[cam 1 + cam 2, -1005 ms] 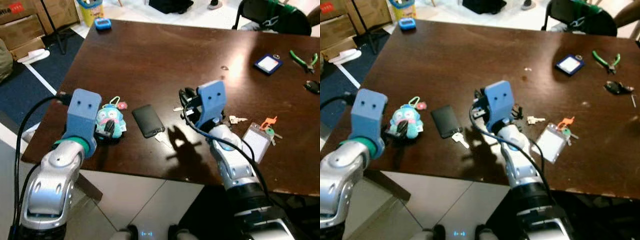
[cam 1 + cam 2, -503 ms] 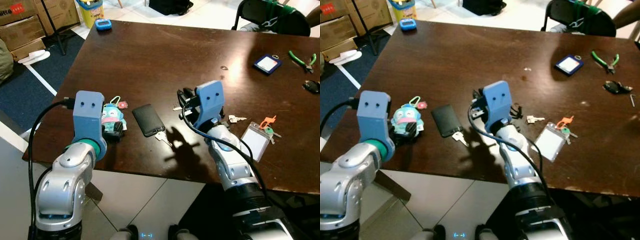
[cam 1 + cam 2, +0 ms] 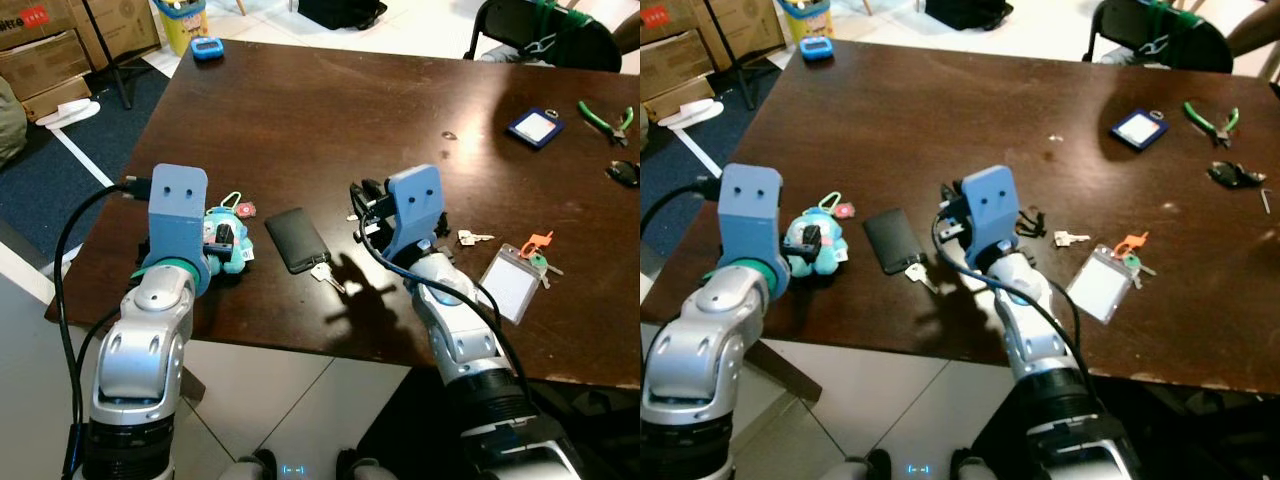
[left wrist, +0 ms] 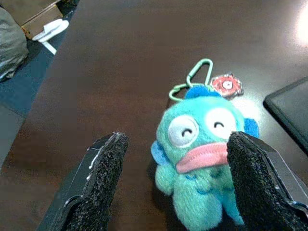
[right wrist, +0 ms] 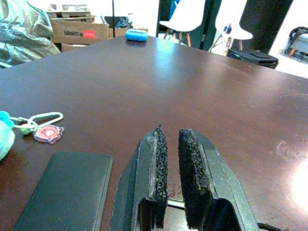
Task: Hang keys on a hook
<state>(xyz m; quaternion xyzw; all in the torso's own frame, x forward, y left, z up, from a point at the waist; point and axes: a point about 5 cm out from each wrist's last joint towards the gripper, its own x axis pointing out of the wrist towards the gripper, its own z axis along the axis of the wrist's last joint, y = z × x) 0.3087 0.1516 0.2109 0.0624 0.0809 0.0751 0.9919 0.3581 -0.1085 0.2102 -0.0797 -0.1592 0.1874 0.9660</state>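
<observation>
My left gripper (image 4: 173,192) is spread wide above the teal plush keychain (image 4: 202,159) near the table's (image 3: 300,110) 8 o'clock edge. My worry: the fingers (image 4: 96,183) squash the soft body and the carabiner (image 4: 195,77), poking out at 12 o'clock, swings free or snags. The right gripper (image 5: 171,178) hovers nearly pressed together, holding nothing, with loose keys (image 3: 470,238) at its 3 o'clock. I see no hook.

Before me a dark brown worktop (image 3: 300,110) carries a teal plush charm (image 4: 204,159) with a green clip (image 4: 192,79) and a red tag (image 4: 226,84), a black phone (image 3: 295,239) beside it, a clear badge holder (image 3: 510,283), a blue card holder (image 3: 536,128), green pliers (image 3: 605,117), and a blue gadget (image 3: 205,47) at the far corner.
</observation>
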